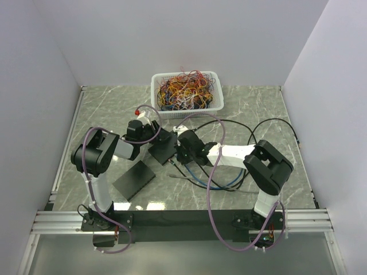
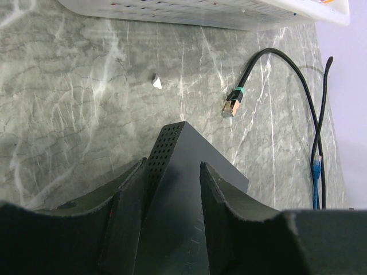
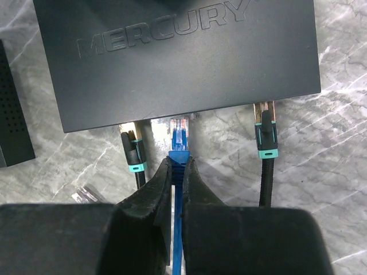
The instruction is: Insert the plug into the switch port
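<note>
From above, both arms are reaching onto the dark grey flat rectangular switch (image 1: 162, 146). At the left wrist, the left gripper (image 2: 172, 169) is pinching that switch's corner. At the right wrist, the right gripper (image 3: 179, 164) is squeezing the blue cable plug (image 3: 179, 136), whose clear tip is touching the switch's near edge between two black plugs (image 3: 133, 150).
</note>
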Available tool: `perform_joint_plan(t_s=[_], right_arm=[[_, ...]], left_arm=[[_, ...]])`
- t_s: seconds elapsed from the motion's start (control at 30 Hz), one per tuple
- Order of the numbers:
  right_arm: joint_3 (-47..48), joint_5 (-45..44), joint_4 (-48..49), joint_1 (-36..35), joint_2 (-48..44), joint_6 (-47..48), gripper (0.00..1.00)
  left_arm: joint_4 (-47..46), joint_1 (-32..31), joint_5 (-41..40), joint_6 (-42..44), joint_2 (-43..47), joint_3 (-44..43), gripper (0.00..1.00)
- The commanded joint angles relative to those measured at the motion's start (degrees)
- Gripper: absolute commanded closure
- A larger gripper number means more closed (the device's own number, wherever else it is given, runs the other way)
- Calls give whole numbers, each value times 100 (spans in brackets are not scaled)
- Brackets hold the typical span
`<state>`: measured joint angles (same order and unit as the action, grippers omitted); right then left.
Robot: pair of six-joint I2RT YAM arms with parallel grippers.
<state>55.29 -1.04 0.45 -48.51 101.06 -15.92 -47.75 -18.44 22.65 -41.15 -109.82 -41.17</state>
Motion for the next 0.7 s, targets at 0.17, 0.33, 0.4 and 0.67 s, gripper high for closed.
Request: perform_joint_plan(t_s=[0.17,0.33,0.4,0.67], right_arm=[[404,-405,35,-36,-60,54,100],[465,-547,-1,-36,-42,89,100],[518,-547,-1,-35,-7,81,100],[685,-512,8,-36,204,37,100]], left_arm=[[-139,-37,116,115,-4,-111,53],[-130,-37,160,142,-31,-120,54],[-147,-37,160,133,-57,-120,54],[-103,-81,239,177,-83,-120,54]])
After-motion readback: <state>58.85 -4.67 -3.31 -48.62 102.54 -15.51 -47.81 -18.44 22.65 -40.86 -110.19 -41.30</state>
